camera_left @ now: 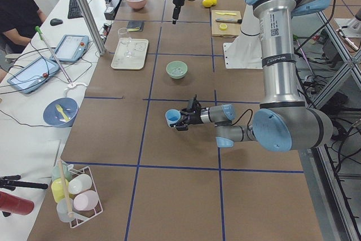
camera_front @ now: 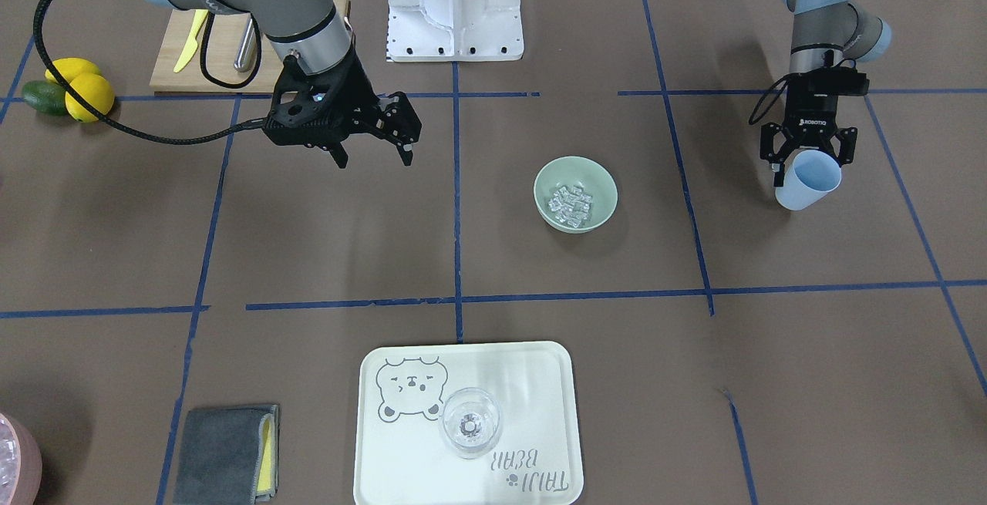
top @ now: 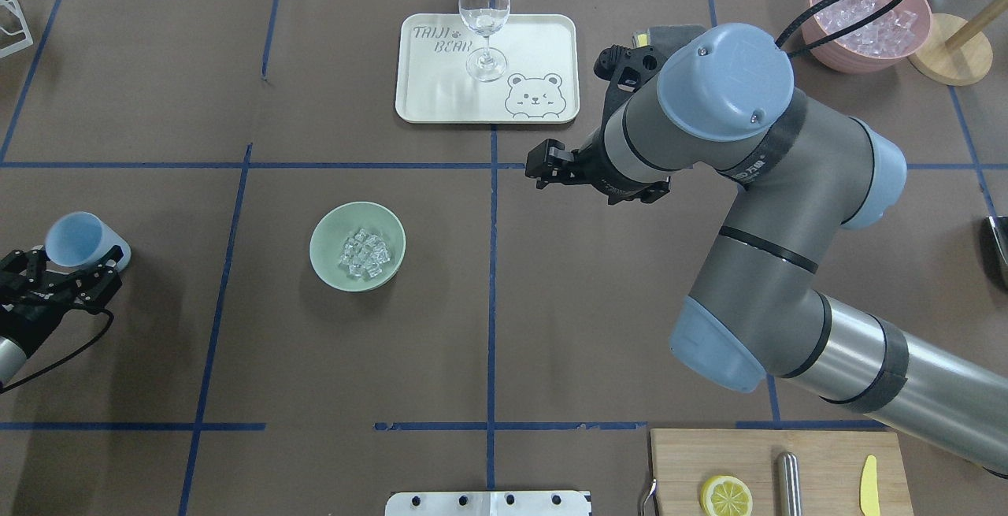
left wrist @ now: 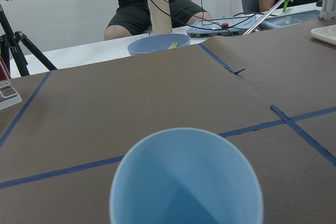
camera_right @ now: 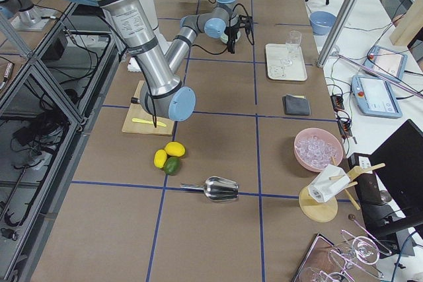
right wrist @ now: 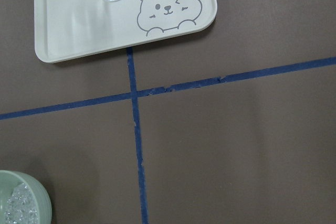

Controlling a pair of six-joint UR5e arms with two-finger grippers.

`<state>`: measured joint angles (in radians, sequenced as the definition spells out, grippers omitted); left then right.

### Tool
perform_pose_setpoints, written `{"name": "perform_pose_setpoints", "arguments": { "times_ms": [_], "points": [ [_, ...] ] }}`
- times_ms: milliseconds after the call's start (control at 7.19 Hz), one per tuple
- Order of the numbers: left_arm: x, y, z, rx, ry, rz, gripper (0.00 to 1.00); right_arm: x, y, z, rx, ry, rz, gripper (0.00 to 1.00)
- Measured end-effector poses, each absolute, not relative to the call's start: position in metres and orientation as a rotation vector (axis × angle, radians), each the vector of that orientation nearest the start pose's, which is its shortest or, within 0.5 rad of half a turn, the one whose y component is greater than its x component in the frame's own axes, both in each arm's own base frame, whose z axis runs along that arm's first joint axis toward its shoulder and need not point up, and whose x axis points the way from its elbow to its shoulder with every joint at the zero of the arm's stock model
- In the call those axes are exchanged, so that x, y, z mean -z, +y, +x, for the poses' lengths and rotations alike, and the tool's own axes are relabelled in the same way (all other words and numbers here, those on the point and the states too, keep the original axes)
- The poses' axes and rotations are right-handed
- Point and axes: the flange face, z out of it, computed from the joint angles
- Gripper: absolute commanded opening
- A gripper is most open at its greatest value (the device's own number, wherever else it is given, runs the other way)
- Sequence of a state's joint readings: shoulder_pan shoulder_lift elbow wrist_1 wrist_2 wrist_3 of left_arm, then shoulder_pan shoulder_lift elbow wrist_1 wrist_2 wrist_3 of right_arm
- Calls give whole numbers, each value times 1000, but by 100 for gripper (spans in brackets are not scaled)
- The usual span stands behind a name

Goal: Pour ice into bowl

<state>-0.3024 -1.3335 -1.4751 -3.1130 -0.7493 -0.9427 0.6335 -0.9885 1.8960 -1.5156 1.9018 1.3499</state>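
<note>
The pale green bowl [camera_front: 597, 173] sits near the table's middle with the clear ice [camera_front: 570, 203] heaped inside it; the overhead view shows the same bowl [top: 331, 232] and ice [top: 364, 252]. My left gripper [camera_front: 810, 168] is opening around a light blue cup [camera_front: 808, 181], well off to the bowl's side, near the table's left edge. The cup [left wrist: 186, 182] is upright and looks empty inside. My right gripper [camera_front: 374, 159] hangs open and empty above the table on the bowl's other side. In the right wrist view, part of the bowl [right wrist: 44, 203] shows in the lower left corner.
A cream bear tray [camera_front: 540, 382] with a wine glass [camera_front: 470, 422] lies at the far edge. A pink container of ice [top: 870, 16], a grey cloth [camera_front: 224, 451], a cutting board [top: 772, 461], lemons [camera_front: 85, 89] and a white base plate [camera_front: 455, 27] ring the work area.
</note>
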Motion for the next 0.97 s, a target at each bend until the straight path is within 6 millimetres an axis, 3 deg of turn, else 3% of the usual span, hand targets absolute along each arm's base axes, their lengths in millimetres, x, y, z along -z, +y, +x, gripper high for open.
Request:
{"name": "perform_pose_setpoints", "arguments": {
  "times_ms": [973],
  "points": [
    [-635, -305, 295, 202, 724, 1104, 100, -181, -442, -431, -219, -995, 119, 100]
  ]
}}
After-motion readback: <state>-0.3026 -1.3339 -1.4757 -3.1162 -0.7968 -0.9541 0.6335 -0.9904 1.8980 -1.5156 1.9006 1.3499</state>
